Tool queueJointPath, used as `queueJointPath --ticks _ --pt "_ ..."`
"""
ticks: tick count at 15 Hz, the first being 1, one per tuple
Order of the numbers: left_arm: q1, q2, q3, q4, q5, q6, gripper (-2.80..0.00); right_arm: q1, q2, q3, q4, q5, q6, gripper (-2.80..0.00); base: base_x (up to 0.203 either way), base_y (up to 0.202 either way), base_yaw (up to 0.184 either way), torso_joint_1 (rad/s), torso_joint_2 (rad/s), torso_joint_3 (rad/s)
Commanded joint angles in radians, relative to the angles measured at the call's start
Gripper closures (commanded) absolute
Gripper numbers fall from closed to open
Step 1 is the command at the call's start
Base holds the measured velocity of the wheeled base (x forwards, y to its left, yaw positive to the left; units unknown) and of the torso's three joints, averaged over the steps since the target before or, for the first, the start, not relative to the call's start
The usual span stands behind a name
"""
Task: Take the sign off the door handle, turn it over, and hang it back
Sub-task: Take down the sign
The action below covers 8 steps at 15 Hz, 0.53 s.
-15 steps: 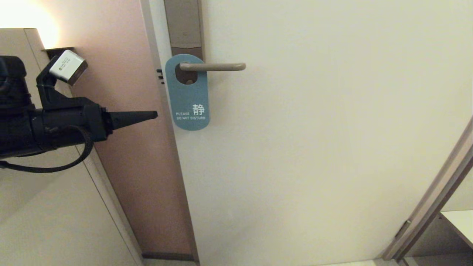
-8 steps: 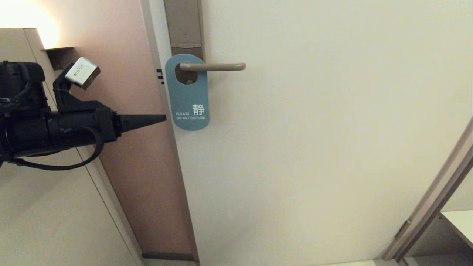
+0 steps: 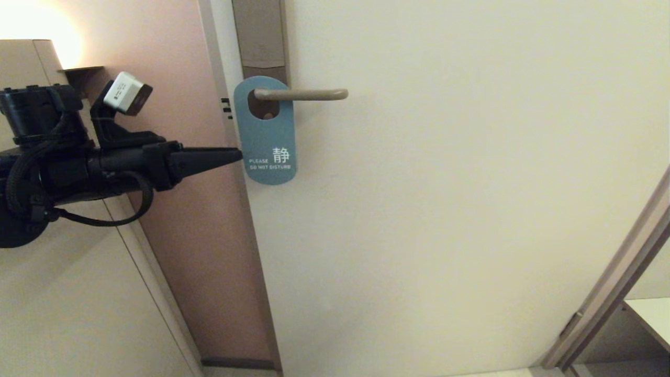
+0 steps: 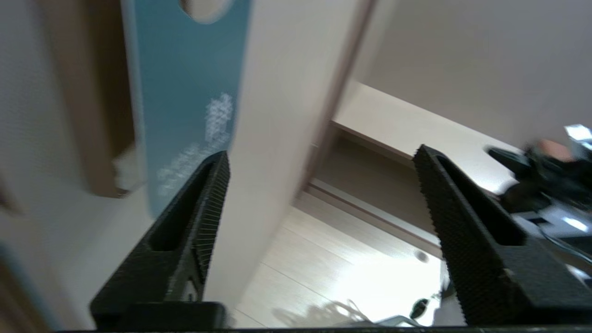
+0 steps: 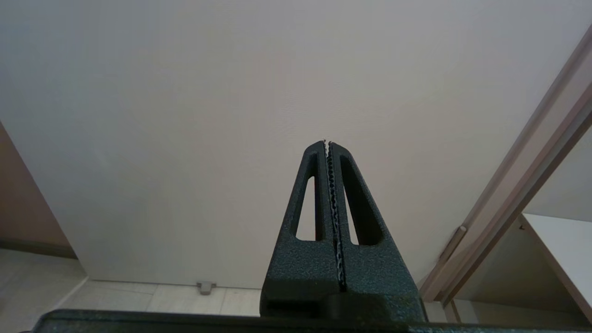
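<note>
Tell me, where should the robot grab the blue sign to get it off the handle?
Probably the sign's lower part, from its left edge. It hangs flat on the door by its hole over the door handle, and the open left gripper is beside that edge.

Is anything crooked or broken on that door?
Nothing stands out. The blue oblong sign hangs straight on the slim beige metal door handle, and the left gripper is open beside its lower edge.

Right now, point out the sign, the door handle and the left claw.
sign (image 3: 267, 141), head view, on its blue face above the lettering.
door handle (image 3: 309, 95), head view, mid-lever.
left claw (image 4: 319, 155), left wrist view, midway between its spread fingertips.
</note>
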Motion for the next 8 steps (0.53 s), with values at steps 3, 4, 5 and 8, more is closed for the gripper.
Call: queueJointPath --ticks 3,4,5,8 --pt "-0.002 0.026 -0.006 -0.003 -0.07 -0.014 -2.8 0.0 0.001 0.0 0.0 0.0 -0.001 0.0 0.0 0.0 0.0 0.0 0.0 0.0" --pt "-0.002 0.026 -0.006 -0.004 -0.087 -0.015 -2.8 0.0 0.001 0.0 0.0 0.0 -0.001 0.0 0.0 0.0 0.0 0.0 0.0 0.0" --pt "-0.002 0.028 -0.007 -0.004 -0.104 -0.015 -2.8 0.0 0.001 0.0 0.0 0.0 -0.001 0.0 0.0 0.0 0.0 0.0 0.0 0.0" --pt "-0.001 0.04 -0.028 -0.021 -0.13 -0.015 -2.8 0.0 0.001 0.0 0.0 0.0 -0.001 0.0 0.0 0.0 0.0 0.0 0.0 0.0"
